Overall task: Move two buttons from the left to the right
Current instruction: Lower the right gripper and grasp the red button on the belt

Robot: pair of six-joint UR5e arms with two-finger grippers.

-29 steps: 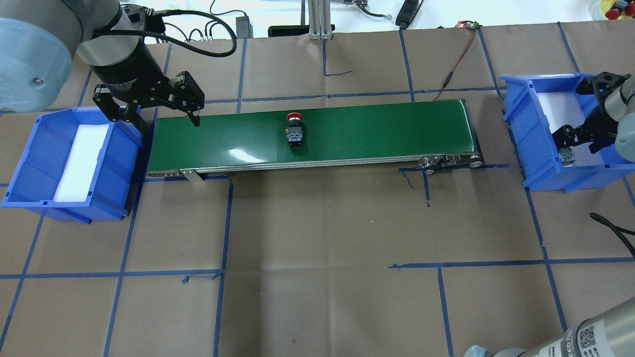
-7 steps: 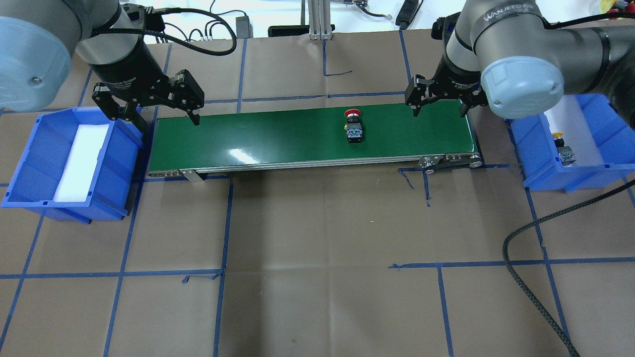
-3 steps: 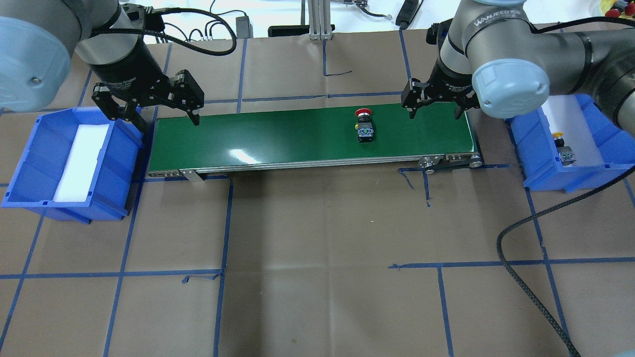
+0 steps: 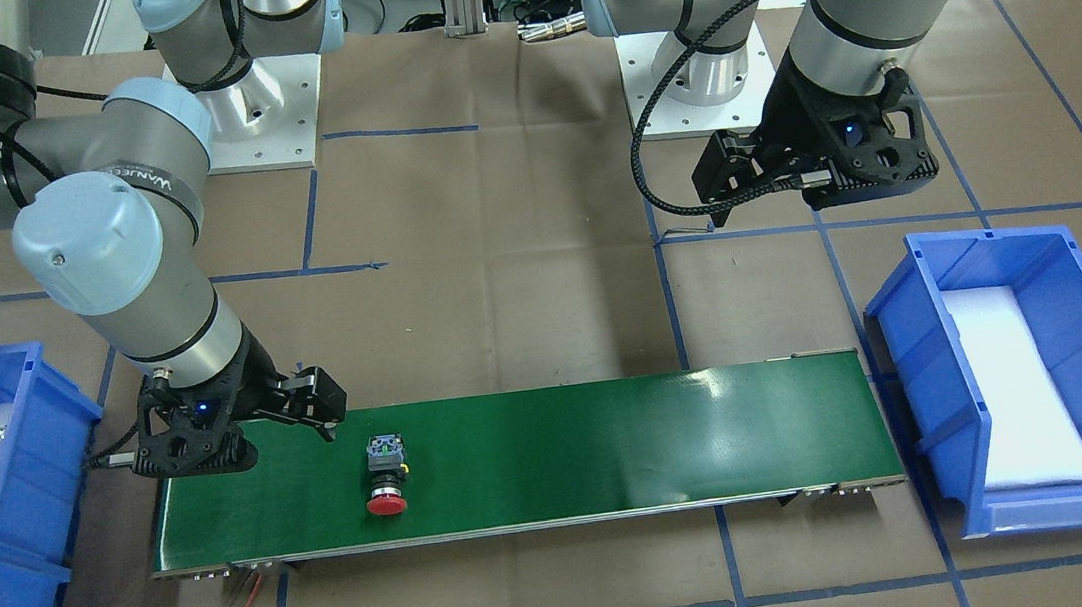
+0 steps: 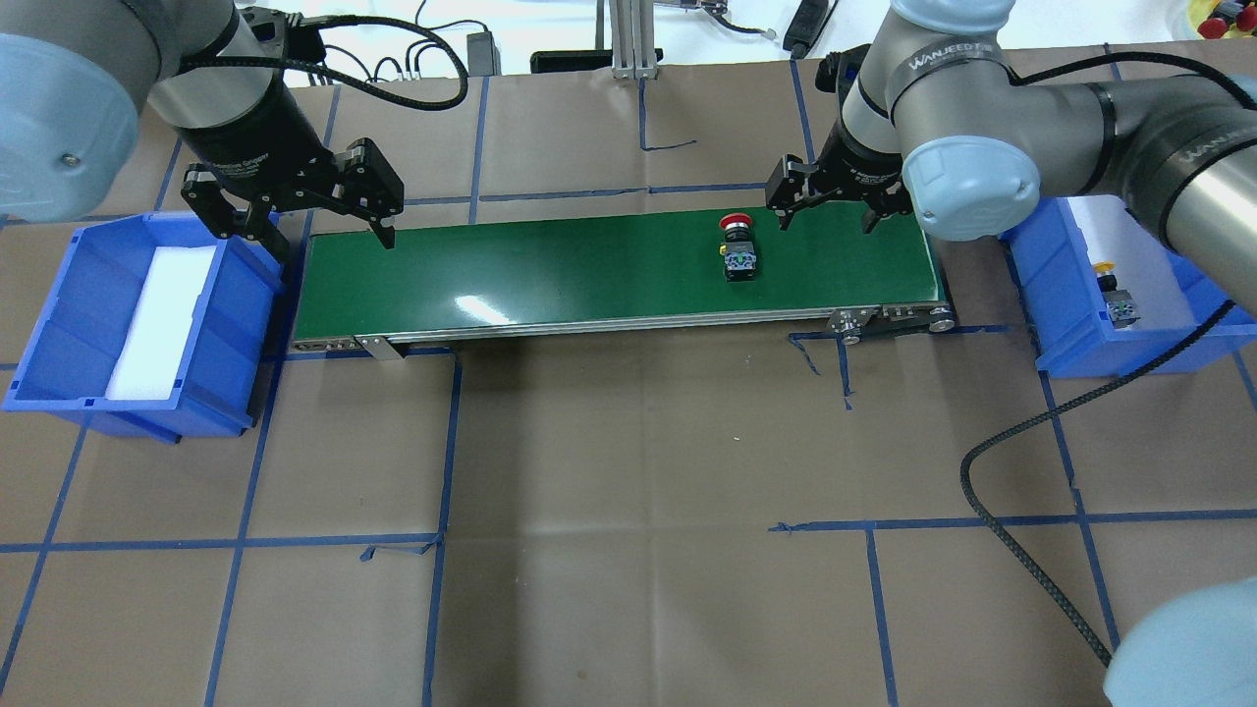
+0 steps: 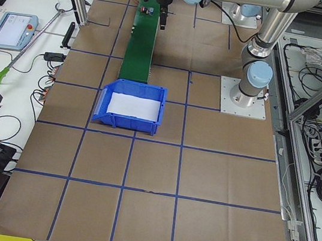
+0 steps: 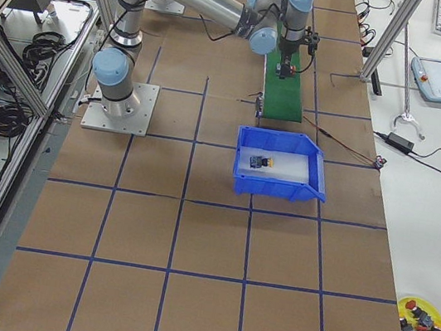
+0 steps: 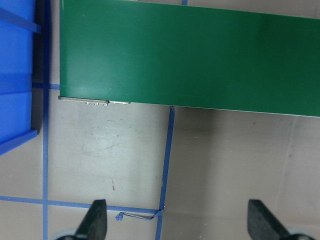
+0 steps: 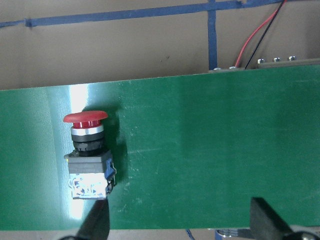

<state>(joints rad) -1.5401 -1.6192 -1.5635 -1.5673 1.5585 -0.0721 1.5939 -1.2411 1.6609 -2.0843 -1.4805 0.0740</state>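
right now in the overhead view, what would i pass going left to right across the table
left blue bin → left end effector, open → red button lying on the green belt → right end effector, open → right blue bin → yellow button inside it

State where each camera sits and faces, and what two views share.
Overhead: behind the robot, down on the green belt; both arms, left gripper and right gripper open.
Front-facing: across the table, facing the robot; both bases and arms.
Exterior left: table's left end, past the left bin; arms far off.
Exterior right: opposite end; right bin holding the yellow button, arms beyond.
Left wrist: down on the belt's end; own fingertips.
Right wrist: down on the red button; own fingertips.
Shared: overhead and front-facing both show that button, mirrored.
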